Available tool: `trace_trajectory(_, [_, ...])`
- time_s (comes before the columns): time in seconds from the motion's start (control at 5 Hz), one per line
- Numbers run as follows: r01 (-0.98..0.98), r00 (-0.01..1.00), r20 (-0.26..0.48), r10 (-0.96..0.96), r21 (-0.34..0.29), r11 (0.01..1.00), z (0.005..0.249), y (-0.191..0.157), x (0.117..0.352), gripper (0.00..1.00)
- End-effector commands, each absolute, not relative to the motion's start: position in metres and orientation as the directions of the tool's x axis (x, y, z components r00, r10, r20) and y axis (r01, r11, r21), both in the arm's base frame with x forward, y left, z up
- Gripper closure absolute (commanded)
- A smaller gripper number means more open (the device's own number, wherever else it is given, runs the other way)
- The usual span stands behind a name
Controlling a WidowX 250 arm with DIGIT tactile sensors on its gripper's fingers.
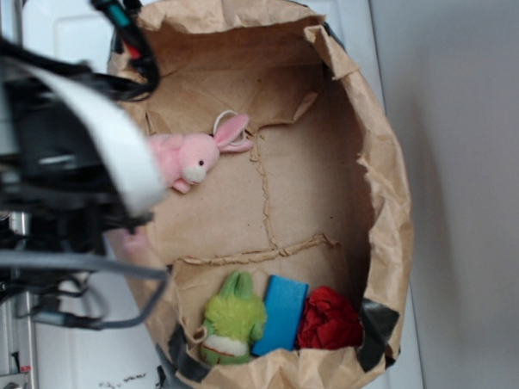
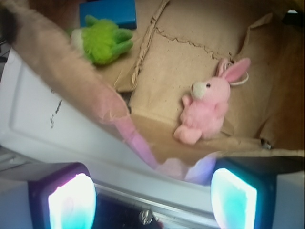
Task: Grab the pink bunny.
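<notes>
White worktop [image 1: 77,366] carries a crumpled brown paper bag [image 1: 378,155] laid open like a tray. Seen from the wrist, the fingers [image 2: 71,202] stand spread wide apart and empty, poised outside the bag's near rim. Just beyond that rim, the pink bunny [image 2: 206,107] lies on the bag's floor, ears pointing away. Farther along the bag sit a lime-green plush [image 1: 232,319], a blue block [image 1: 282,314] and a red cloth [image 1: 330,319], side by side.

Brown paper bag [image 1: 374,155], opened flat on white worktop [image 1: 77,357]: lime-green plush [image 1: 232,321], blue block [image 1: 282,314], red crumpled item [image 1: 330,319] ranked along its near rim.
</notes>
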State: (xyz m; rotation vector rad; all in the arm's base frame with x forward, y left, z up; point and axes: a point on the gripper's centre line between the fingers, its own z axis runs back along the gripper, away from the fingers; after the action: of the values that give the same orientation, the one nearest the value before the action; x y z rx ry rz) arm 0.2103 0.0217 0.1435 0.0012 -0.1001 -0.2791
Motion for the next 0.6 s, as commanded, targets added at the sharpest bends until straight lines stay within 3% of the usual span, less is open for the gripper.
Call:
trace_trajectory(0.0, [0.170, 0.975, 0.143, -0.167, -0.003, 0.986, 0.166, 0.053, 0.237, 0.00])
trace_trajectory(0.4, [0.074, 0.993, 0.099, -0.070, -0.035, 0.997, 0.164, 0.066, 0.243, 0.00])
